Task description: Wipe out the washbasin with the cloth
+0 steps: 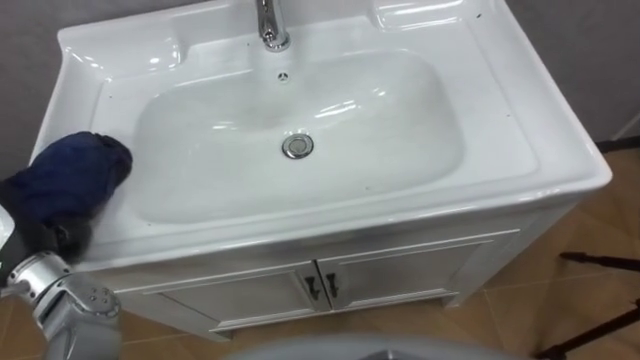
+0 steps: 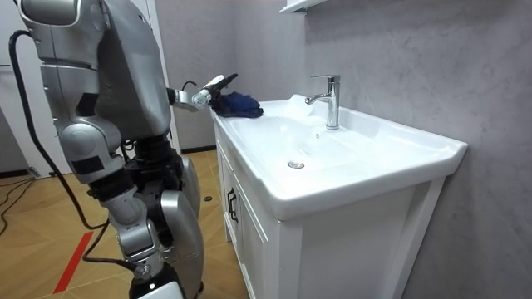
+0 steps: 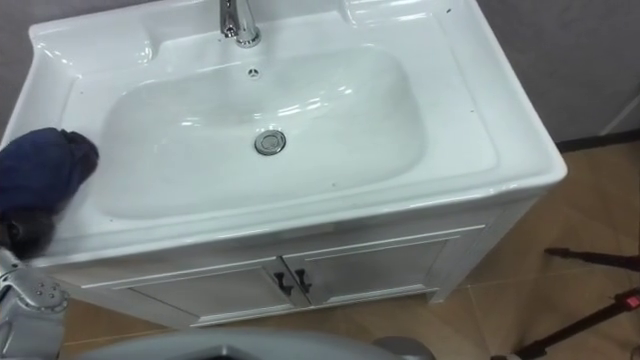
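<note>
The white basin (image 1: 560, 150) sits on a white cabinet, with a chrome tap (image 1: 268, 25) at the back and a drain (image 1: 297, 146) in the middle of the bowl. A bunched dark blue cloth (image 1: 75, 170) lies on the basin's left rim, just outside the bowl. My left hand (image 1: 45, 240) comes in from the lower left, and its dark fingers are mostly open at the near side of the cloth. In the room view I stand upright at the basin's front, left hand (image 2: 208, 91) held out on the cloth (image 2: 241, 105) at the far corner.
Two cabinet doors (image 1: 320, 285) with dark handles are right below the front rim. Black stand legs (image 1: 600, 262) lie on the wooden floor at the right. A grey wall runs behind the tap.
</note>
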Available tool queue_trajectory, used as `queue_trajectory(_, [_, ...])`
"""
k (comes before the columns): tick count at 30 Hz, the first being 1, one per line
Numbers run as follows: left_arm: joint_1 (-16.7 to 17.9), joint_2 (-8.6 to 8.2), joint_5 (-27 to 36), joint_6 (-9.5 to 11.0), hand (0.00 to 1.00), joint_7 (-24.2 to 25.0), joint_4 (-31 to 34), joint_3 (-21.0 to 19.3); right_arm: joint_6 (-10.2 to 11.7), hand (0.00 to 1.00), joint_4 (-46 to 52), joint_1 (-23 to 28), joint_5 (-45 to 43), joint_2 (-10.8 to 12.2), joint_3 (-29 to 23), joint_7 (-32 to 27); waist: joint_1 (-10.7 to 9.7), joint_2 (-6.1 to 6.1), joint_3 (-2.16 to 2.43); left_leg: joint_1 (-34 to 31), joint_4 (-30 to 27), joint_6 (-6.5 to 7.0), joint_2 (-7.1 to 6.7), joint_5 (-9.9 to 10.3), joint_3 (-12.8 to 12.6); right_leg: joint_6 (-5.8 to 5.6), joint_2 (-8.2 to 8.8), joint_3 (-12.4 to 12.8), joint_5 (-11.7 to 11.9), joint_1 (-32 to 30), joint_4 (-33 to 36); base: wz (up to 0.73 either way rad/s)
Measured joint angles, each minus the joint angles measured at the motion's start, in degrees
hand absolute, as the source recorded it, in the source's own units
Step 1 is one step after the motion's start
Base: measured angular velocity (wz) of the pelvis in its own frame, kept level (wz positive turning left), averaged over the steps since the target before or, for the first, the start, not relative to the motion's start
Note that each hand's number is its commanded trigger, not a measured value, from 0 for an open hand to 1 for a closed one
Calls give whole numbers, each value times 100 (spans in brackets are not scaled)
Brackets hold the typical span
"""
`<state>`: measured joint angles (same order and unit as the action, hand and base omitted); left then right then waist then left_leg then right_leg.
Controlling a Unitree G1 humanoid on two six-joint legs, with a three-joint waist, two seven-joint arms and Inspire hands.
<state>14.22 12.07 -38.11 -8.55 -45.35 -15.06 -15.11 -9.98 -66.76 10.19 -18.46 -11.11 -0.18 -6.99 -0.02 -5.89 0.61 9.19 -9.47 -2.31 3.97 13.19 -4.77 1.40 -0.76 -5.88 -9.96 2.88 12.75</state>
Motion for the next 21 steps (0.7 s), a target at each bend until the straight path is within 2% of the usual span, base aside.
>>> queue_trajectory(4, [-27, 0, 31, 38, 0, -6, 619, -5, 6, 0, -4, -5, -11, -4, -82, -41, 9, 41, 7, 2, -6, 9, -30, -6, 20, -16, 42, -35, -10, 5, 11, 4])
queue_trajectory(8, [-91, 0, 26, 102, 0, -5, 726, -11, 11, 0, -11, 16, -7, 4, -107, -36, 12, 38, -5, 15, -4, 24, -77, -12, 15, -57, 82, 13, -49, -14, 84, 0])
queue_trajectory(12, [-143, 0, 95, 156, 0, -2, 727, -38, 19, 0, -13, 9, 19, 31, -98, -28, 22, 102, -20, 15, -1, 35, -75, -5, 11, -62, 67, 49, -56, -19, 90, 0])
queue_trajectory(17, [-335, 10, 545, 201, 0, -4, 772, -49, 74, 0, -18, -9, 53, 33, -88, -44, 40, 99, -32, 39, 17, 41, -73, 1, 4, -61, 54, 85, -55, -16, 88, -1])
queue_trajectory(21, [-349, 19, 1143, 283, 0, -25, 1144, -49, 121, 0, -73, -27, 51, 39, -44, -60, 52, 68, -26, 33, 16, 49, -76, 6, 2, -62, 56, 84, -54, -63, 100, -3])
